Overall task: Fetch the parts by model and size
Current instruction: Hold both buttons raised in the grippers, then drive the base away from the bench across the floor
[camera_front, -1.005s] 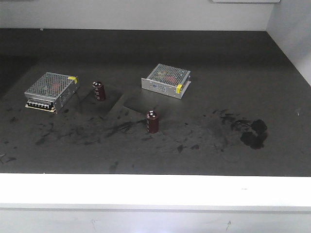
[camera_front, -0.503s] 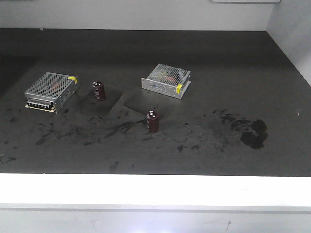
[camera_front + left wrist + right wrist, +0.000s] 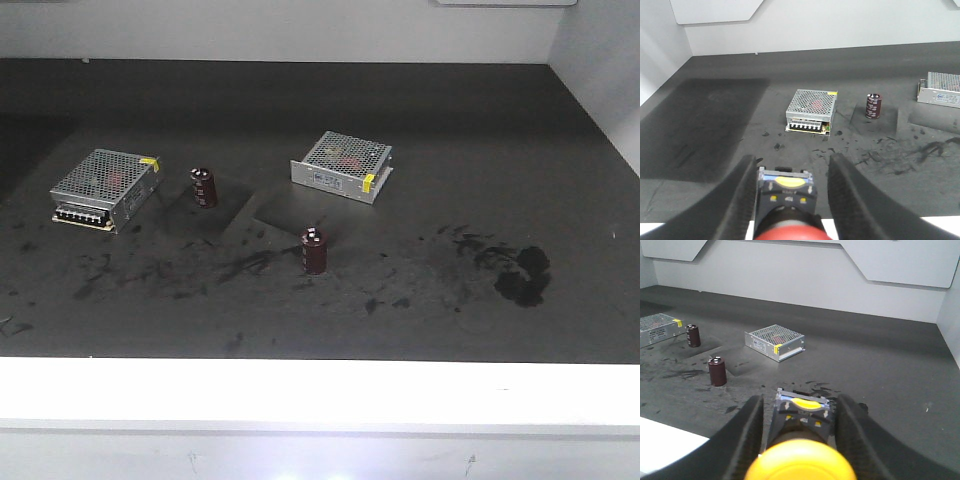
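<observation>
Left wrist view, and there it is: the red-capped switch (image 3: 785, 192) sits between the black fingers (image 3: 737, 200) of the left gripper (image 3: 791, 162). The jaws are closed in on it from both sides, the red cap is toward the camera, and the blue-and-grey base points out over the dark tabletop (image 3: 705, 130).

Over to the right wrist, and it's the same picture in another colour! The right gripper (image 3: 800, 399) clamps the yellow-capped switch (image 3: 801, 465), its fat yellow dome filling the bottom of the view (blurred, it is so close), base toward the table. Both parts are in hand, held off the surface.

Out on the table in the front view, a silver perforated box (image 3: 105, 188) lies at the left with a maroon capacitor (image 3: 203, 187) standing just beside it. A second box (image 3: 343, 165) lies nearer the middle, and a second capacitor (image 3: 314, 250) stands upright in front of it, apart. Black smears streak the surface, and a heavy blot (image 3: 523, 275) sits off to the right.
</observation>
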